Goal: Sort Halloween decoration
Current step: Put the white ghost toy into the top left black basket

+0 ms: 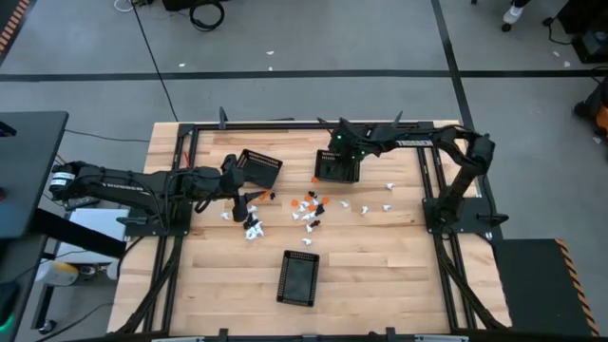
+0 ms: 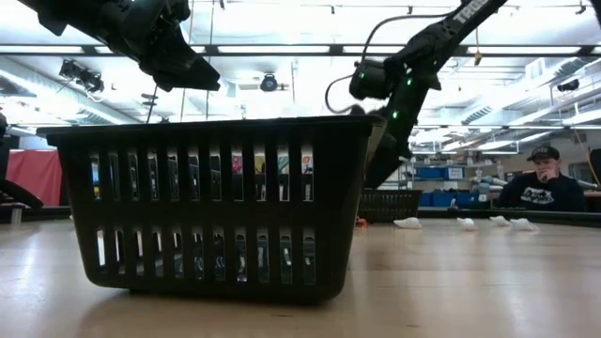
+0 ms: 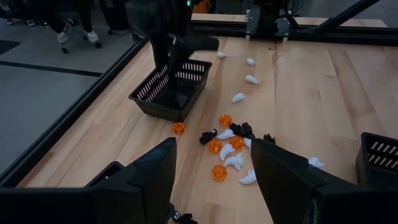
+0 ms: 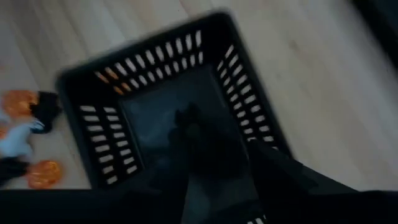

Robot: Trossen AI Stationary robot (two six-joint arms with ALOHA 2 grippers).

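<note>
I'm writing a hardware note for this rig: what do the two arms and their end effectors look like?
Both arms are dark, slim and jointed. The left arm shows pale bands near its base. The right arm carries white lettering on its upper link in the low view, a looped black cable and a green light near the wrist. The left end effector has two broad, black, wedge-shaped fingers.

Little readable text anywhere. White lettering on right arm's (image 2: 441,33) upper link in low view only partly readable. Print on seated person's dark shirt (image 2: 537,195) illegible. No numbers, signs.
</note>
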